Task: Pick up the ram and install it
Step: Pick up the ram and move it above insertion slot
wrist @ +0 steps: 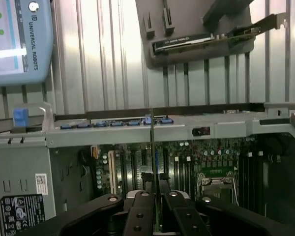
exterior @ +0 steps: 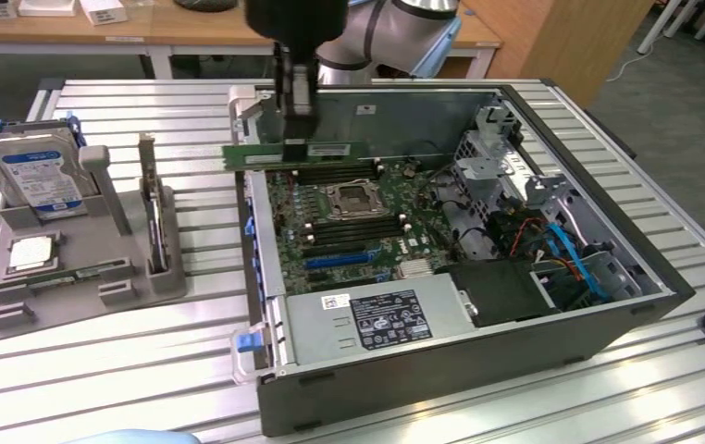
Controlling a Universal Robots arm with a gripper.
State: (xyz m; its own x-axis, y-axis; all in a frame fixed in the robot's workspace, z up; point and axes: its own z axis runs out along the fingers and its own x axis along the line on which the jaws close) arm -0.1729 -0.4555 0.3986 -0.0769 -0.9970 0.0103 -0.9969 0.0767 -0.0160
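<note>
1. Gripper [exterior: 297, 137]: black, hanging straight down from the arm above the open computer case [exterior: 599, 305]. Its jaws stand narrow and are clamped on the ram [exterior: 331, 152]. In the wrist view the two fingers [wrist: 174, 214] press on either face of the board.
2. Ram: a long green stick, held level by the middle of its upper edge, with both ends free. It hangs in the air over the case's edge on the exterior view's left, in line with the slots on the near side of the CPU socket [exterior: 352, 196]. In the wrist view it shows edge-on as a thin line [wrist: 152, 142] running out from the gripper [wrist: 155, 194].
3. Dark slots [exterior: 340, 233]: long and parallel, lying on the near side of the socket. The ram appears to hang clear of the board, though the angle makes the gap hard to judge.
4. Power supply [exterior: 377, 319]: a grey box with a label, at the near end of the case.
5. Grey holder [exterior: 118, 287]: on the slatted table [exterior: 142, 111], just beside the case on the exterior view's left. It carries an upright hard drive [exterior: 38, 176], an upright expansion card [exterior: 149, 199] and a flat silver chip [exterior: 31, 252].
6. Teach pendant [wrist: 19, 39]: lying on the table beyond the case wall, in the wrist view.
</note>
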